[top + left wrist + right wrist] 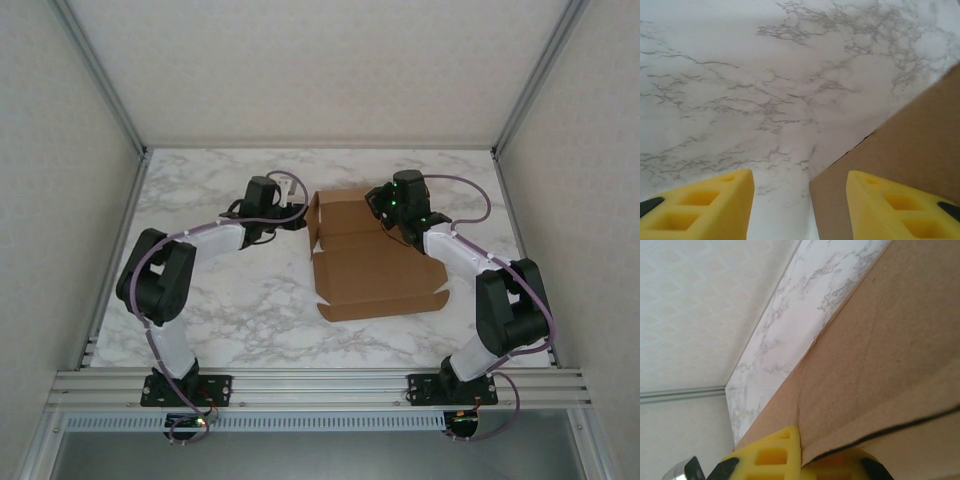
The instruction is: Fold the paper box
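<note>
Hazard assessment first: judged likely to lose the raised far flap of the paper box (375, 270) if the right gripper (388, 215), clamped shut on thin cardboard at the box's far right portion, pulls before the opposite side is supported. Seen from the right wrist as yellow fingers (772, 455) pinched on a single sheet edge, with little material in the bite; slip, or a crease off the score line, judged possible. Found the left gripper (297, 218) roughly half spread and holding nothing, with one finger above bare table (740, 75) and the other above a cardboard corner. Could snag that corner, or shove the whole sheet sideways across the smooth surface, if lowered as it stands. Located the box centre-right on the table, between the two grippers, near panel flat, far panel and side flaps partly raised. Material: plain brown cardboard, matte and fibrous, die-cut with tabs and straight scored folds. Judged stiff enough to spring back and thin enough to buckle. Table: white marble pattern with grey veining, probably low in friction. Fingers: yellow, blocky, moulded with rectangular pockets.
</note>
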You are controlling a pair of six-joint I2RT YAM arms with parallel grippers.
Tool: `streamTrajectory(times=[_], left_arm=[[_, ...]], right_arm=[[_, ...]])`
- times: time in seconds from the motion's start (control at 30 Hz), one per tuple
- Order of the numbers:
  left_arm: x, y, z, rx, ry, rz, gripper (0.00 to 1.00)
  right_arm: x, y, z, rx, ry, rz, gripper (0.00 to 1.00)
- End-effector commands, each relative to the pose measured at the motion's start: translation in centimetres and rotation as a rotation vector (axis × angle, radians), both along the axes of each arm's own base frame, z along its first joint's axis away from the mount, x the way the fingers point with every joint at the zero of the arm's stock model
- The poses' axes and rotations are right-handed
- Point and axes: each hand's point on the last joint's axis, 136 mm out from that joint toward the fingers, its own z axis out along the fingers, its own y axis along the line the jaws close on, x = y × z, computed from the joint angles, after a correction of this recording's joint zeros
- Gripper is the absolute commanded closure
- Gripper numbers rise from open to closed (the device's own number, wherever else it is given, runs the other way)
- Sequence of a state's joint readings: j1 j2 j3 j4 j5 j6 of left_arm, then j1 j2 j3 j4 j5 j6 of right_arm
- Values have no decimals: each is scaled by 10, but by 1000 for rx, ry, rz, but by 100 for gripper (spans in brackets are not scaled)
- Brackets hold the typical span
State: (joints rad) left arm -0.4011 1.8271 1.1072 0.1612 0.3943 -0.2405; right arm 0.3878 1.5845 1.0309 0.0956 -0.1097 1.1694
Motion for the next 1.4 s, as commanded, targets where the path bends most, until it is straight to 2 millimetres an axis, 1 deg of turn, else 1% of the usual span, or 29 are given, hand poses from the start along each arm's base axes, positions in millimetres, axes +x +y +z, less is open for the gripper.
streamTrajectory(times=[0.0,0.1,0.17,0.37,0.5,0.6,0.77,0.87,1.03,1.2,1.37], left_arm=[[-10,-9,19,-37,-35,-1,47],[-22,-17,16,-33,-27,-11,47],[-29,-18,16,-27,-24,-5,46],[-37,-3,27,-37,-51,77,44],[-41,-1,30,-36,-69,88,42],[-38,-4,30,-37,-81,75,41],[-33,-18,37,-59,-110,16,41],[-33,-26,36,-60,-104,-17,41],[-34,-36,41,-74,-117,-46,41],[-24,-43,47,-119,-105,-23,40],[-10,-45,41,-108,-90,7,40]], right_arm=[[-4,-3,-12,-50,39,16,100],[-5,-3,-14,-49,41,14,100],[-5,-3,-15,-44,37,12,100],[-6,-3,-9,-15,-8,6,100],[-4,-1,-5,11,-24,4,100],[-2,2,-3,28,-25,8,100],[0,4,-4,40,-19,7,100],[1,5,-4,42,-14,11,100],[6,7,-5,52,-1,12,100],[16,10,-10,57,43,1,100],[23,10,-20,58,151,-28,100]])
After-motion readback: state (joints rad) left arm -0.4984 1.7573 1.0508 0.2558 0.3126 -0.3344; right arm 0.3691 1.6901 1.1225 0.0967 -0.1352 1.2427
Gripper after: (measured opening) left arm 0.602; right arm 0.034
